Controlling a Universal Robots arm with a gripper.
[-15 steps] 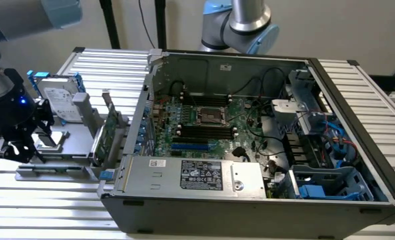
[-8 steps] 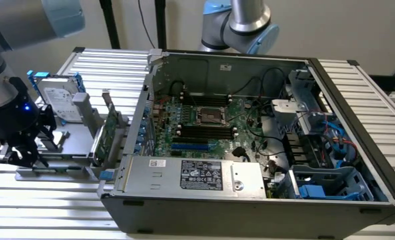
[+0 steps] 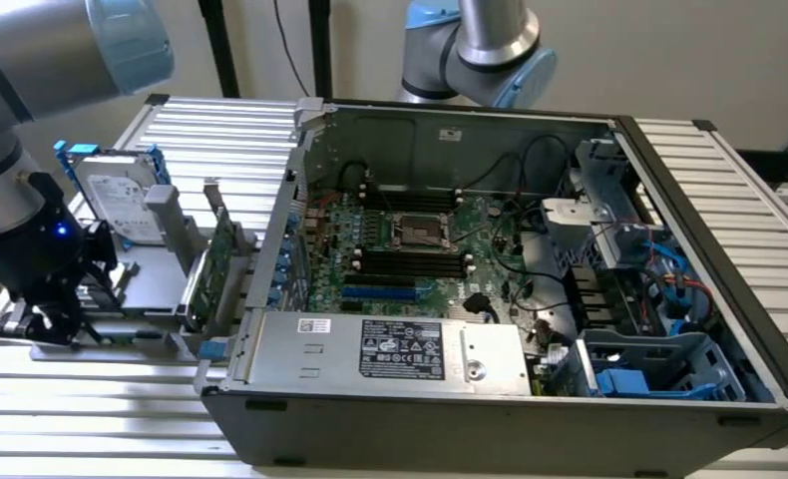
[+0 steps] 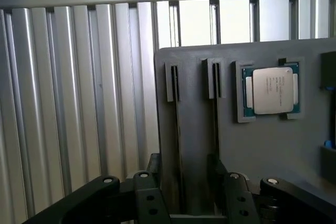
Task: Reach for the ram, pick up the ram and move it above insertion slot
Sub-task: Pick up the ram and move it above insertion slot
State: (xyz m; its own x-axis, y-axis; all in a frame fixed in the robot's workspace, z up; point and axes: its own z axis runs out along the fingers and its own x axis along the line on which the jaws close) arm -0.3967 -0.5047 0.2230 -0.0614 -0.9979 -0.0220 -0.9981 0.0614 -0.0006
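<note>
Down at the exterior view's left, the arm [image 3: 2, 180] hangs low over a grey holder [image 4: 262, 150] on the ribbed surface [image 4: 79, 103], beside the open computer case [image 3: 501, 399]. Its fingers [image 4: 149, 198] are spread wide, grasping nothing. The ram [image 4: 177, 129] stands on edge in a holder groove, ahead of the gap between them, near a processor chip [image 4: 272, 90].

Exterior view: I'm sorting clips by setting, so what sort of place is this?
Probably a robotics lab bench for computer assembly: an open computer case with its motherboard exposed, a hard drive propped in a grey holder, and a ribbed aluminium table under it all.
</note>
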